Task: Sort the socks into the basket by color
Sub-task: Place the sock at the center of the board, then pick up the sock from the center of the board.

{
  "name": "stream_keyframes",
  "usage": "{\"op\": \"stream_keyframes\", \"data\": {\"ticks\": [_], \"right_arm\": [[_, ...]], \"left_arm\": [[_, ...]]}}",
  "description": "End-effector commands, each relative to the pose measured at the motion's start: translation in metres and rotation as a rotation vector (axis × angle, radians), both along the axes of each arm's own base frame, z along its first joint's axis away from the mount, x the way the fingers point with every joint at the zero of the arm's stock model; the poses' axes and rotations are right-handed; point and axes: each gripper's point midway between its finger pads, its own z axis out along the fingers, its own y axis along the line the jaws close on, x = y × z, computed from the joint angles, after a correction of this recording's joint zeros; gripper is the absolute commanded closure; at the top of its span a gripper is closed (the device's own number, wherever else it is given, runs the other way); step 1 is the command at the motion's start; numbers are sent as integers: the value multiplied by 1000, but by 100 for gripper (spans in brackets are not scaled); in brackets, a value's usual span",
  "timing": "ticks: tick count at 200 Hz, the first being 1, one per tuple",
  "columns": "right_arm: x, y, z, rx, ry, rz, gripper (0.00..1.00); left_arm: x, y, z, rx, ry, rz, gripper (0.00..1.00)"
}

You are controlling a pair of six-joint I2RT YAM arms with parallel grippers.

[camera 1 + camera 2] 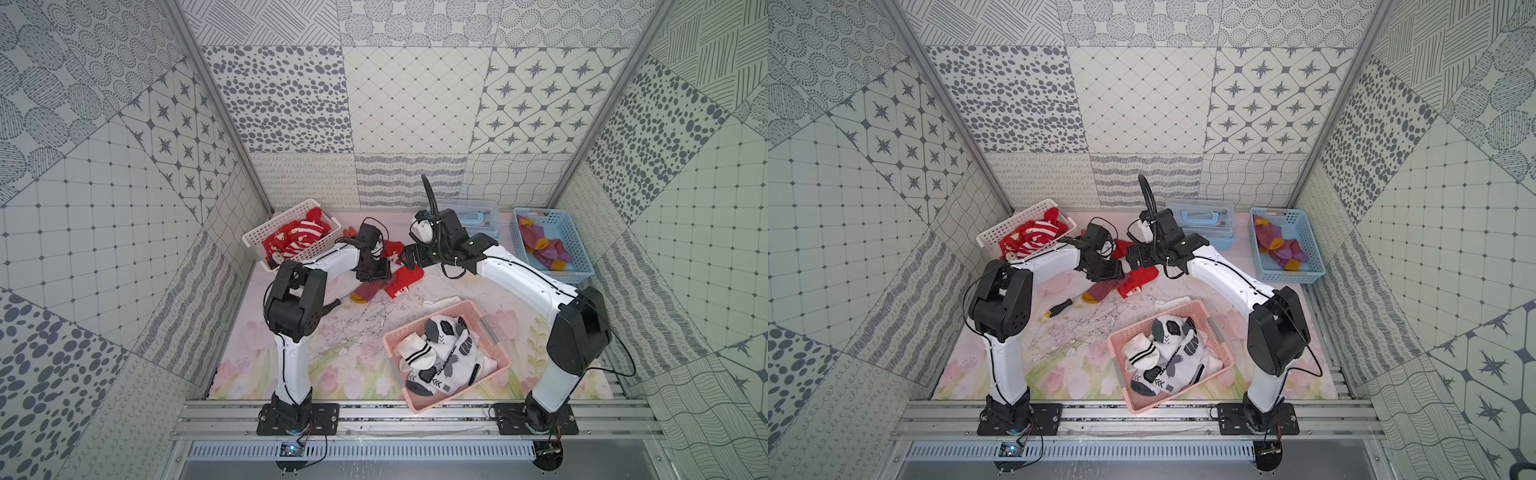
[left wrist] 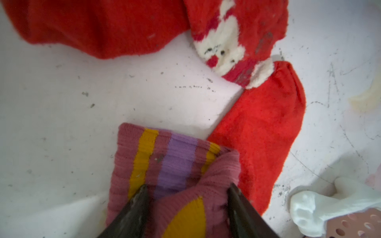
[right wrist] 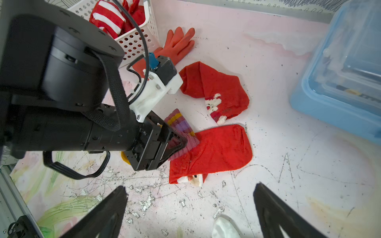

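A purple sock with yellow stripes lies mid-table, partly over a red sock. My left gripper is down on it, fingers on either side with the fabric bunched up between them; the same gripper shows in both top views. A second red sock with a Santa face lies just behind. My right gripper hovers open and empty beside them, above bare table. The white basket holds red socks, the blue basket purple ones, and the pink basket white ones.
An orange-red glove lies against the white basket. A screwdriver rests on the table to the left of the socks. A clear blue lidded box stands at the back. One white sock lies behind the pink basket.
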Motion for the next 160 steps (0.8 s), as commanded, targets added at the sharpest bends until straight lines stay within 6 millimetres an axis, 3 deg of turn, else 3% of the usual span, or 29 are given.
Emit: {"op": "stream_keyframes", "data": {"ticks": [1,18,45,87,160], "right_arm": [[2,2,1,8,-11,-9,2],[2,2,0,7,-11,-10,2],[2,3,0,12,-10,-9,2],[-1,6,0,25,-2,10,2],[-25,34,17,126,-53,168,2]], "left_arm": [[4,0,2,13,-4,2,64],[3,-3,5,-1,-9,-13,82],[0,-7,6,-27,-4,-33,100],[4,-5,44,-111,-66,-14,100],[19,7,138,-394,-130,86,100]]}}
